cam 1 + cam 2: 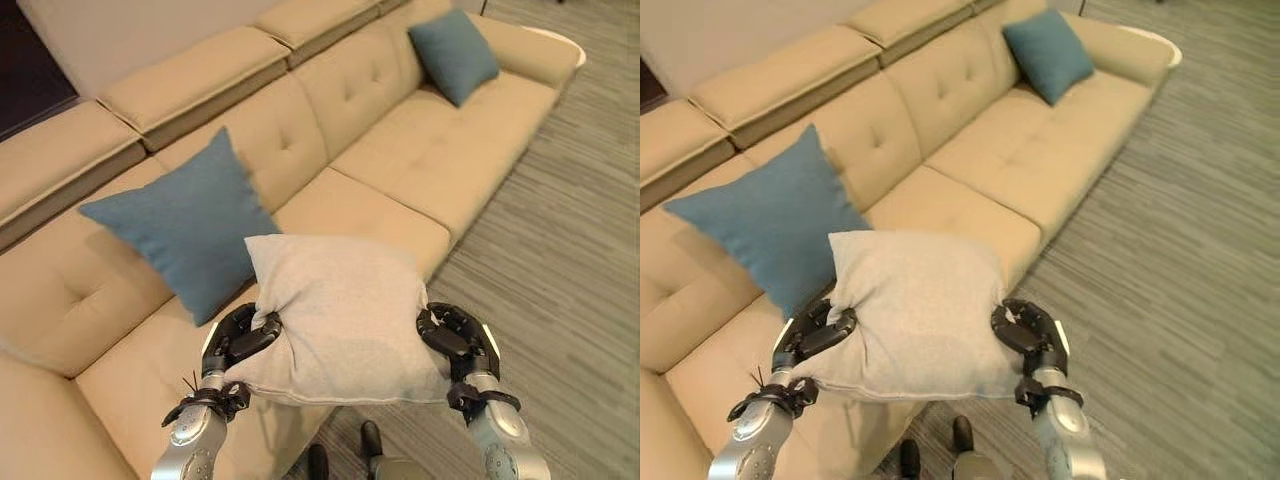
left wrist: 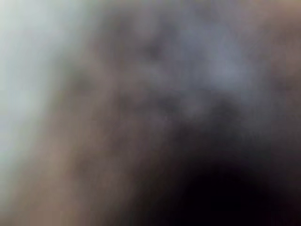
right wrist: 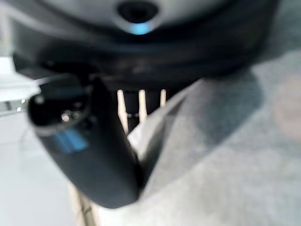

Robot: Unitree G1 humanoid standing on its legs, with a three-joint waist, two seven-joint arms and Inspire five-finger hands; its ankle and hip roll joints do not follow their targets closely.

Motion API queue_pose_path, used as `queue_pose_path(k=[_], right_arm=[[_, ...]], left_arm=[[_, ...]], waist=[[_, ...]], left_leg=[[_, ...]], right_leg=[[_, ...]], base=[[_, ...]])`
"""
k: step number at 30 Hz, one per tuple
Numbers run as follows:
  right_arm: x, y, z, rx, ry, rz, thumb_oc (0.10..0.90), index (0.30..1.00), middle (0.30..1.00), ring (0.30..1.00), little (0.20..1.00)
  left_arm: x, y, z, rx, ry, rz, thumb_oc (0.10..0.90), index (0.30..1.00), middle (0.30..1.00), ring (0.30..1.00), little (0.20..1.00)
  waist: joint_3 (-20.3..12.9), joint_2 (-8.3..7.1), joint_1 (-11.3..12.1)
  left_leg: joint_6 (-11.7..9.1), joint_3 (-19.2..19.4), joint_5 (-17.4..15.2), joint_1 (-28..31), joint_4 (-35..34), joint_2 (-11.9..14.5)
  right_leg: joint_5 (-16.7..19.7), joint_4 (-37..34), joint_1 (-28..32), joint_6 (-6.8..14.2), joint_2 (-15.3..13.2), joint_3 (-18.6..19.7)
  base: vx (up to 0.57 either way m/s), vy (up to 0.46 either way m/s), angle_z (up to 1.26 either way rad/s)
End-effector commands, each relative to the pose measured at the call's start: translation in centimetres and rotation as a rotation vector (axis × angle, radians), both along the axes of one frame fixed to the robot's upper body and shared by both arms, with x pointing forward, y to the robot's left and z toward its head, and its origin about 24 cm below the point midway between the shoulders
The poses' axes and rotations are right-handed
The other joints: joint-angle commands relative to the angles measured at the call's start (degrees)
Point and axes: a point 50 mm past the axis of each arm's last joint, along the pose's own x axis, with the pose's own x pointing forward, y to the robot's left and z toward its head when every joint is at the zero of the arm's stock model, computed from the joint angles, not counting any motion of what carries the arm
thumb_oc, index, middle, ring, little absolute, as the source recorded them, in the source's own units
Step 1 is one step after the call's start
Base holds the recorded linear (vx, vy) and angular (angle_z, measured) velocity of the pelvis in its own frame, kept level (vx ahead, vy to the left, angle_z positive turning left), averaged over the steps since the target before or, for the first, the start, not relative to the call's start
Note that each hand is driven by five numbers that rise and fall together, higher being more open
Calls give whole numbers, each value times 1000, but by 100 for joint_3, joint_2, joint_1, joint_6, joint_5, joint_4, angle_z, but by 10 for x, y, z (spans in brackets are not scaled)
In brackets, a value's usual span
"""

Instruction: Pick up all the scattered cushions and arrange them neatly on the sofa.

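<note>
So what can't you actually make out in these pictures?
- Left wrist view: all blur, so nothing can be told apart there.
- Fingers of the left hand and right hand: partly buried in the grey cushion in both eye views.
- Sofa seat below the grey cushion: covered by it.
- Nearer blue cushion: right corner hidden behind the grey one.

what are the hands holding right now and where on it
Both hands hold the grey cushion above the sofa: the left hand pinches its lower left edge, the right hand its lower right edge.
</note>
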Motion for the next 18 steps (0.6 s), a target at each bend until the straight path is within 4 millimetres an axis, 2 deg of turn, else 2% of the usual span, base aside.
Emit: queue_pose_path(k=[1,2,3,4,5,6,7,8,9,13,14,15,16,17,18], right_arm=[[22,35,82,-2,-432,179,400,300,300,300,300],[22,36,81,-2,-428,184,400,300,300,300,300],[24,39,84,-16,-438,206,400,300,300,300,300],[24,39,84,-16,-438,206,400,300,300,300,300],[24,40,85,-18,-440,212,400,300,300,300,300],[24,40,85,-18,-440,212,400,300,300,300,300],[24,41,85,-20,-438,227,400,300,300,300,300],[24,42,85,-20,-433,233,400,300,300,300,300],[25,40,88,-38,-437,241,400,300,300,300,300],[24,38,88,-59,-436,244,400,300,300,300,300],[24,34,93,-83,-455,240,400,300,300,300,300],[24,32,95,-88,-461,226,400,300,300,300,300],[24,27,99,-105,-479,209,400,300,300,300,300],[24,27,99,-105,-479,209,400,300,300,300,300],[24,26,99,-118,-474,205,400,300,300,300,300]], left_arm=[[28,-33,66,-70,-364,-133,400,300,300,300,300],[28,-32,66,-70,-363,-129,400,300,300,300,300],[28,-30,67,-70,-364,-124,400,300,300,300,300],[28,-30,67,-70,-364,-124,400,300,300,300,300],[28,-29,68,-73,-365,-118,400,300,300,300,300],[28,-29,68,-73,-365,-118,400,300,300,300,300],[29,-27,69,-76,-370,-112,400,300,300,300,300],[28,-26,69,-76,-370,-104,400,300,300,300,300],[28,-29,69,-86,-370,-113,400,300,300,300,300],[29,-33,68,-103,-366,-123,400,300,300,300,300],[32,-42,69,-113,-371,-162,400,300,300,300,300],[33,-45,71,-118,-379,-167,400,300,300,300,300],[36,-50,74,-130,-392,-180,400,300,300,300,300],[36,-50,74,-130,-393,-180,400,300,300,300,300],[36,-51,76,-131,-401,-167,400,300,300,300,300]], waist=[[-362,24,-136],[-361,24,-105],[-335,71,21],[-328,69,28],[-331,86,82],[-331,86,82],[-338,91,141],[-356,92,180],[-408,-3,222],[-401,9,161],[-361,-23,67],[-302,-40,38],[-224,-71,-37],[-220,-62,-36],[-175,-51,-25]], left_leg=[[-262,-851,-606,101,100,152],[-252,-767,-627,122,126,175],[-226,-534,-676,177,205,276],[-225,-527,-682,182,210,274],[-220,-435,-700,172,244,313],[-220,-435,-700,172,244,313],[-233,-293,-694,152,278,359],[-280,-264,-829,255,267,397],[-329,-25,-767,221,429,445],[-418,-18,-815,249,566,584],[-510,-24,-861,189,938,746],[-560,-29,-892,69,1265,858],[-627,-80,-869,-127,1840,1036],[-631,-85,-884,-138,1867,1050],[-683,-282,-719,-226,2081,1006]], right_leg=[[-578,338,740,301,-435,-331],[-623,378,812,275,-489,-442],[-723,719,922,261,-700,-808],[-732,736,917,262,-705,-798],[-766,831,990,255,-821,-1025],[-767,832,990,255,-822,-1024],[-782,883,1101,269,-923,-1261],[-856,940,1175,351,-975,-1301],[-740,458,1348,320,-926,-1341],[-778,380,1322,258,-773,-1149],[-881,142,1466,164,-580,-1035],[-887,58,1526,105,-509,-1006],[-935,-115,1624,-20,-366,-933],[-932,-122,1630,-24,-354,-935],[-961,-150,1652,-84,-284,-849]], base=[[-24,-31,-58],[-63,-84,-3],[-46,-57,-44],[-61,-68,-93],[-23,-14,-107],[-49,-52,-78],[47,-92,-35],[86,-294,-47],[160,-359,-68],[86,-199,-64],[71,-264,-54],[110,-415,-27],[38,-236,-18],[82,-201,-26],[60,-72,-61]])
